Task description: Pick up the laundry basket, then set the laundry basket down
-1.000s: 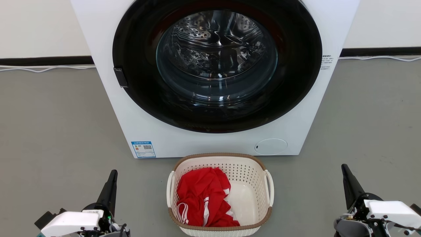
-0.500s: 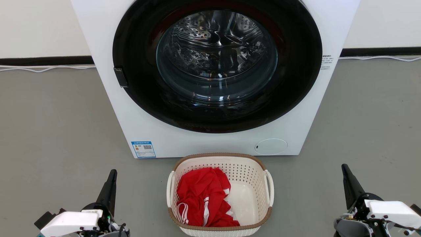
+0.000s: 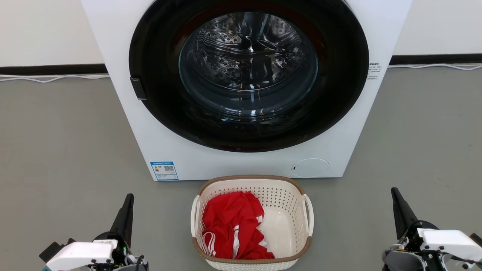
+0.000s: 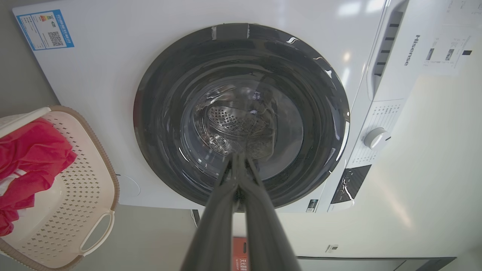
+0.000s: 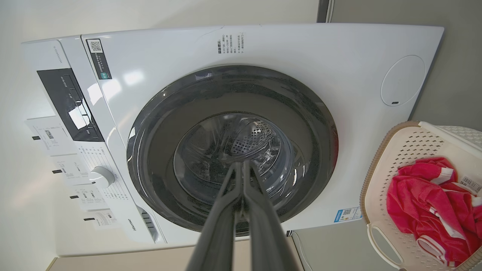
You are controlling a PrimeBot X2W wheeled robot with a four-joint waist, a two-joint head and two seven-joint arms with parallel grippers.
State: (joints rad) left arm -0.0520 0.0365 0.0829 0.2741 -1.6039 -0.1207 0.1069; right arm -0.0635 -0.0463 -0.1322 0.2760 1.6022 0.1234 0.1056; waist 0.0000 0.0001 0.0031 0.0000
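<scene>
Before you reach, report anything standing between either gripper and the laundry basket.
Nothing visible does. Bare grey floor lies between the left gripper and the laundry basket, and between the right gripper and the basket's other side. The washing machine stands behind it.

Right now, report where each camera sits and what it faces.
Head view: on the head, looking forward and down at washing machine and laundry basket; left gripper and right gripper at bottom corners.
Left wrist view: on left wrist, facing the machine's door along shut fingers.
Right wrist view: on right wrist, same door, shut fingers.
Wrist views share the basket.
</scene>
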